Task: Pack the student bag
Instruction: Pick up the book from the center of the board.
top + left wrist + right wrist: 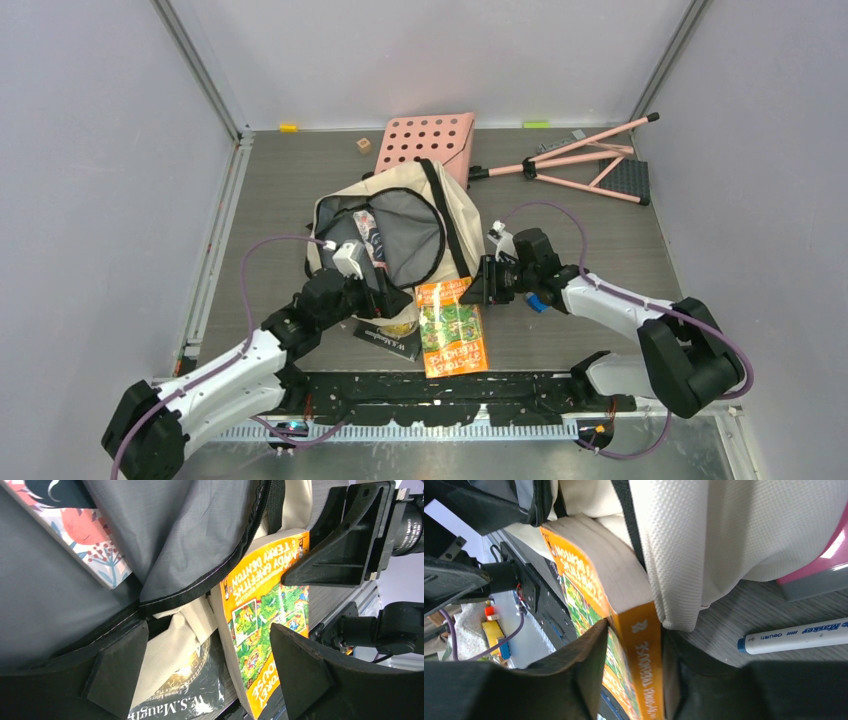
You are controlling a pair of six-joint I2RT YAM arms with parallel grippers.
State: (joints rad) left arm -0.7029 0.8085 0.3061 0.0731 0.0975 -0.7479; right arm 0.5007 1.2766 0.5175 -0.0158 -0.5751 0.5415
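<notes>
The student bag (470, 225), cream with black trim, lies in the middle with its mouth open and its grey lining (190, 525) showing. A floral-covered book (75, 535) sits inside it. An orange picture book (452, 335) lies at the bag's near edge, partly over the cream fabric (724, 540). My right gripper (634, 675) is shut on the orange book's spine (646, 655), one finger on each cover. My left gripper (210, 667) stands open at the bag's lower rim, over a black book (200, 690) and the orange book (260, 615). In the top view the left gripper (388, 296) and right gripper (478, 287) flank the orange book.
A white marker with a blue cap (794, 635) lies on the table by my right gripper. At the back are a pink perforated board (430, 145), a folded pink stand (590, 165), a small wooden block (363, 145), and yellow (289, 127) and green (536, 124) pieces.
</notes>
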